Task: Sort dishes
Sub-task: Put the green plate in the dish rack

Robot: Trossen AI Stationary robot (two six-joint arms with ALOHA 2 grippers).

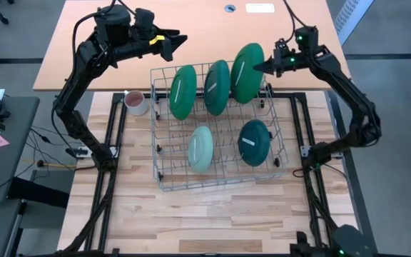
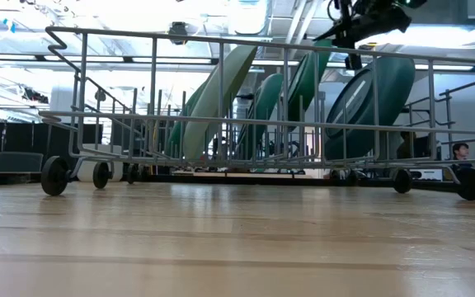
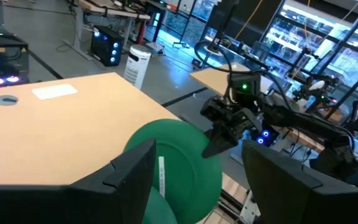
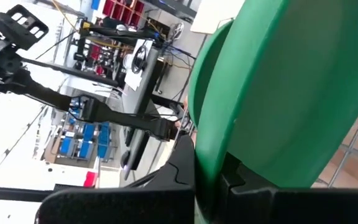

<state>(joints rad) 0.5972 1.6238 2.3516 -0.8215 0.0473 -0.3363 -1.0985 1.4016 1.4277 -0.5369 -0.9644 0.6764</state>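
Note:
A wire dish rack point(image 1: 164, 178) stands mid-table with five plates on edge. Two large dark green plates point(image 1: 181, 91) point(image 1: 216, 86) lean in its back row. A pale mint plate point(image 1: 200, 148) and a teal plate point(image 1: 254, 141) lean in the front row. A third large dark green plate point(image 1: 247, 71) is at the rack's far right corner, and my right gripper point(image 1: 265, 67) is shut on it. My left gripper point(image 1: 171, 44) hangs open and holds nothing, high over the far table, left of the plates. My right gripper pinches the third large green plate's upper rim point(image 4: 211, 155) between its two fingers, one on each face. The fingers come from the table's right, slanting slightly down. The plate stands on edge, tilted, its lower part point(image 2: 361, 132) down among the rack's wires. I cannot tell whether it rests there.
A pinkish-white mug point(image 1: 135, 102) stands left of the rack's far corner. The rack has small wheels point(image 2: 54, 175) and sits on a pale wooden board. A tan tabletop point(image 1: 212, 28) lies beyond it. A person sits in the room behind point(image 2: 460, 151).

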